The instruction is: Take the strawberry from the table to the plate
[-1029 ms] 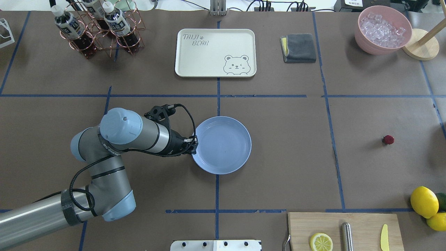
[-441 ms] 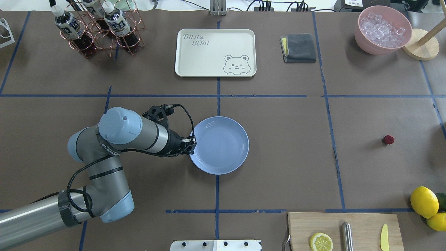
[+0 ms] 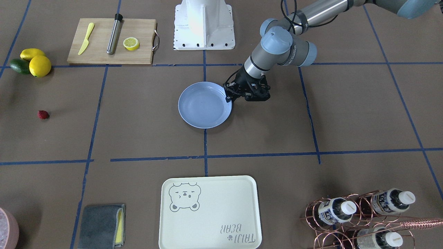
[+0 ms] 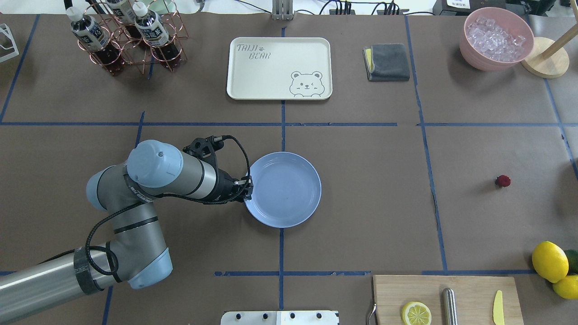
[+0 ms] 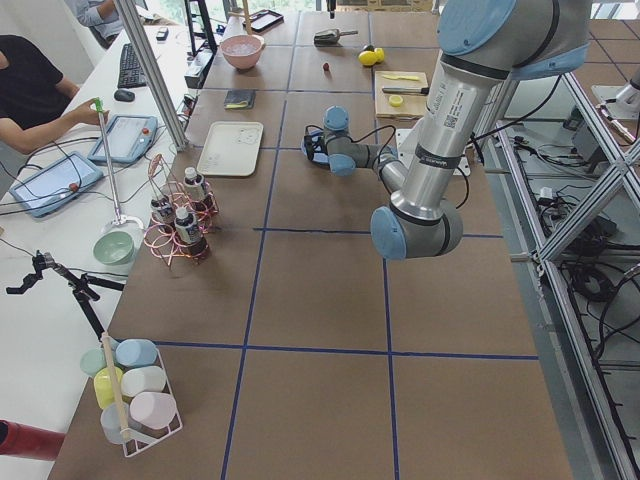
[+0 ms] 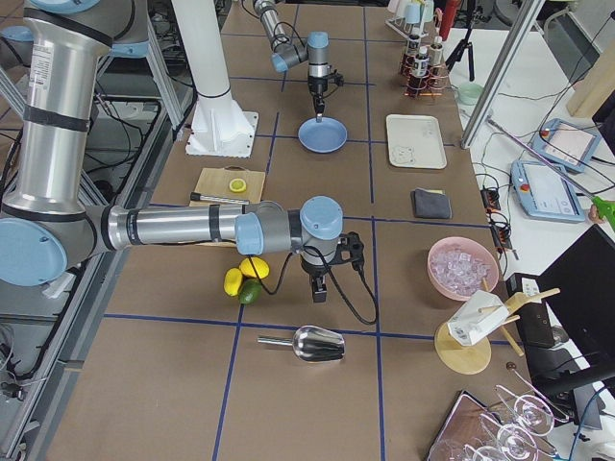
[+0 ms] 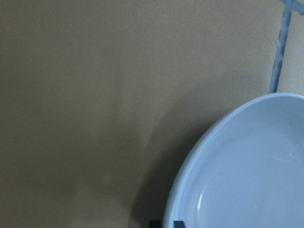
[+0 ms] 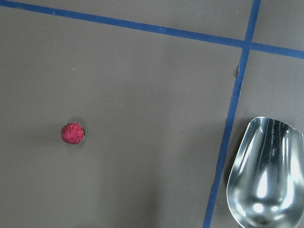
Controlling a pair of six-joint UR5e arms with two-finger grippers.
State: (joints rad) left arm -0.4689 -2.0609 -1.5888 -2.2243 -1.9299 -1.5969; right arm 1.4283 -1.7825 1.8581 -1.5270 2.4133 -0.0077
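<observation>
Red, soft and light, the strawberry (image 4: pixel 503 181) near the right edge of the table (image 4: pixel 384 203) likely needs a gentle mid-body pinch. The left gripper (image 4: pixel 247 188) pinches the plate (image 4: pixel 289 194) by its rim; whether the right gripper (image 6: pixel 318 293) is open or closed cannot be told.

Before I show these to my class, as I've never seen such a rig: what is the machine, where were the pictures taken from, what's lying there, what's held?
These are two robot arms at a brown table. Two pictures look down from above, one from behind the robot, one facing it; two look along the table from its ends; two come from cameras on the wrists. The left pincer is closed on the rim of an empty blue plate. The right pincer hangs near the other end, where its camera sees a strawberry and a metal scoop; open or shut, I cannot tell. Also there: lemons, a cutting board, a bear tray, a bowl of ice.
</observation>
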